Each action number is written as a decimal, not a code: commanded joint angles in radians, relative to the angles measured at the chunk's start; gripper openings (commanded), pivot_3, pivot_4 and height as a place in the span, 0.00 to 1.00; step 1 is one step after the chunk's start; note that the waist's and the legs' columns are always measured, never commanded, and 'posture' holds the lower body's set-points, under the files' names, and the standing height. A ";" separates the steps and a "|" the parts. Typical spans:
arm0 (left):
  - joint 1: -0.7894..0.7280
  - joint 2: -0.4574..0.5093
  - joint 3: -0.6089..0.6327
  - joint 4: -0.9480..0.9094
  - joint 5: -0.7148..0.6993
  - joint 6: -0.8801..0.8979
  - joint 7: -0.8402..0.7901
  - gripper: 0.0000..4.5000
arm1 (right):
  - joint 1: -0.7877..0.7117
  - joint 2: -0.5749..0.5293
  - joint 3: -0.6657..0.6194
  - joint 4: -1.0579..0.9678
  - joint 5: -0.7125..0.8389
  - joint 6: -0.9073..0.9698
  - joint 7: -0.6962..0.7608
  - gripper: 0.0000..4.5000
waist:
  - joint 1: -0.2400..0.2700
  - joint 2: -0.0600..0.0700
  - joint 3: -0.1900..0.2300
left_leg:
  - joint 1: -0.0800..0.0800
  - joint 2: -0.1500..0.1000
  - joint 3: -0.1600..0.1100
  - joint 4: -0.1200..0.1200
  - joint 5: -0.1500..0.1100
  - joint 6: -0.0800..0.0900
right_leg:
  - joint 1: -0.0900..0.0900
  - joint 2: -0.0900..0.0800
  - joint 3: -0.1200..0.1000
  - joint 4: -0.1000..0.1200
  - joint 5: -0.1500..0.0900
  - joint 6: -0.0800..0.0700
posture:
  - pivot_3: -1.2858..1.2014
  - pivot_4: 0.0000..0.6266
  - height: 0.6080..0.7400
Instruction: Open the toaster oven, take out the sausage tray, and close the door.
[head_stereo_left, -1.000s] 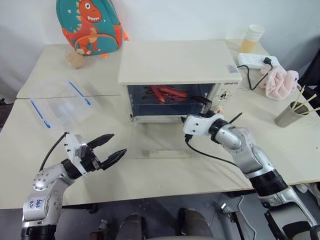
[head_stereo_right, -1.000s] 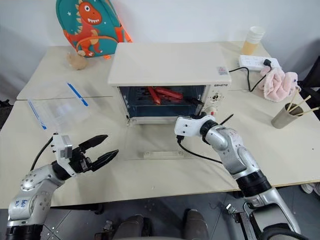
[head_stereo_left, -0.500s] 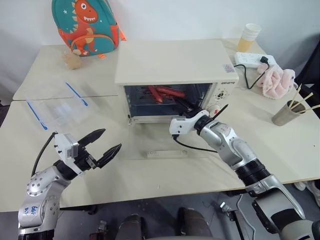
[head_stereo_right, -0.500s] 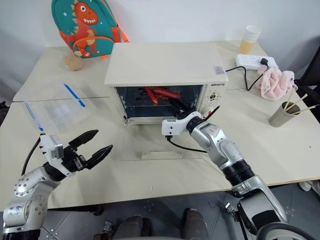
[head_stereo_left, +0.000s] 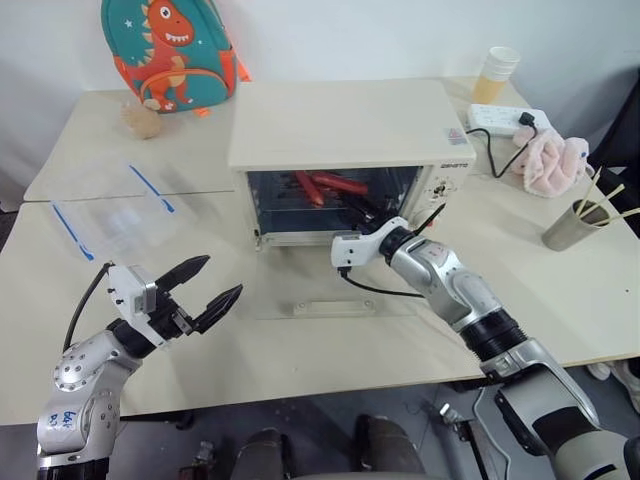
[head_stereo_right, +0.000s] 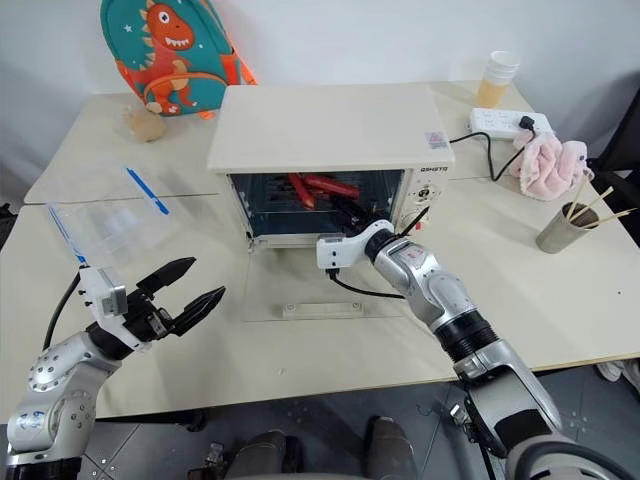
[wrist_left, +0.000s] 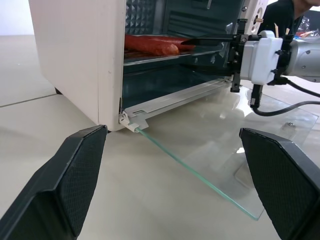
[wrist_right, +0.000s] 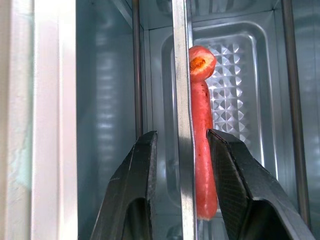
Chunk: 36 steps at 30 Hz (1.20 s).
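1. Centrally on the bench (head_stereo_left: 330, 350), toward its far edge, stands the toaster oven (head_stereo_left: 350, 125), its opening facing the near edge.
2. Its door (head_stereo_left: 335, 285) lies flat on the bench in front of it, fully open, with the bar handle (head_stereo_left: 335, 306) at the near end of the glass.
3. Inside the oven the sausage tray (wrist_right: 235, 80) sits on the rack, carrying two red sausages (head_stereo_left: 325, 185).
4. Reaching into the right side of the opening, the right hand (wrist_right: 182, 150) has its two black fingers on either side of the tray's front rim; they are narrowed around the rim, one sausage just beyond them, though whether both pads touch the metal I cannot tell.
5. Near the front left corner of the bench, the left hand (head_stereo_left: 205, 290) hovers with its fingers spread wide, holding nothing, well apart from the door.
6. Toward the left edge lies a clear plastic box (head_stereo_left: 115, 215) with blue clips.
7. At the far left corner sits a dinosaur backpack (head_stereo_left: 170, 50); at the far right corner are a power strip (head_stereo_left: 510, 120), a pink cloth (head_stereo_left: 550, 160) and a cup (head_stereo_left: 497, 75).
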 joint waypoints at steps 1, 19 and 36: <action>-0.011 0.004 0.002 -0.034 -0.015 -0.009 0.004 1.00 | -0.016 0.012 0.003 -0.021 -0.009 0.004 -0.015 0.14 | 0.000 0.000 0.000 | 0.000 0.000 0.000 0.000 0.000 0.000 | 0.000 0.000 0.000 0.000 0.000 0.000 | 0.52 0.24 1.00; -0.105 -0.006 -0.048 -0.011 -0.022 0.032 0.023 1.00 | 0.056 -0.054 -0.040 -0.263 0.083 -0.020 0.183 0.01 | -0.013 0.000 0.000 | 0.000 0.001 0.000 -0.002 0.000 0.000 | -0.001 0.001 0.000 -0.001 0.000 0.000 | 0.52 0.24 1.00; -0.051 0.085 0.057 0.015 -0.066 0.061 -0.041 1.00 | 0.395 -0.168 -0.115 -0.597 0.142 -0.045 0.258 0.01 | -0.001 0.000 0.000 | 0.000 0.000 -0.002 -0.003 0.000 -0.001 | 0.000 0.001 0.000 -0.002 0.000 0.000 | 0.52 0.24 1.00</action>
